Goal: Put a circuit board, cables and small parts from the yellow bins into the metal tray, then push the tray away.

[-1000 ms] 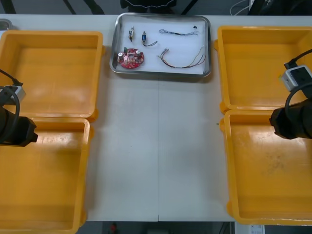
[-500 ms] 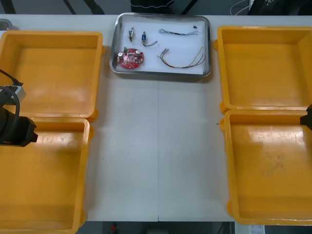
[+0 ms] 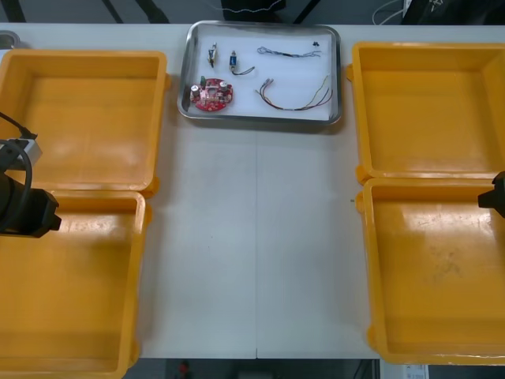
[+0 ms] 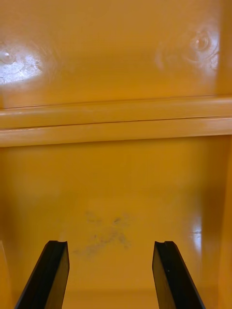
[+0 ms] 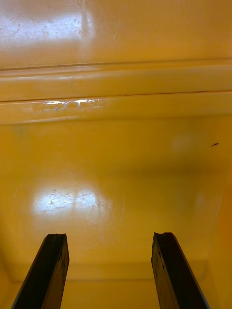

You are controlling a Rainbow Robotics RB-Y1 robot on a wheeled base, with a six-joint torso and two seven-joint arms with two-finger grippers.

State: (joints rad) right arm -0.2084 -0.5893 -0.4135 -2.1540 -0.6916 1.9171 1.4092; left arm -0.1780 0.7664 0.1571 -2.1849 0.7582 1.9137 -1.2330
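Tray (image 3: 260,119) sits at the tabletop's (image 3: 252,237) far centre, between the rear bins (image 3: 83,118); two bins flank each side. In tray: circuit board (image 3: 211,94) near-left, apparently two small parts (image 3: 213,55) behind it, cables (image 3: 296,96) to their right.

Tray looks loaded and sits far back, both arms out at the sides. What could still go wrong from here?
1. The metal tray sits close to the far edge of the table; another push could slide it off.
2. The left gripper and right gripper hang open over the near left bin and near right bin, pointing down at their floors; a low forward move might catch a wall.
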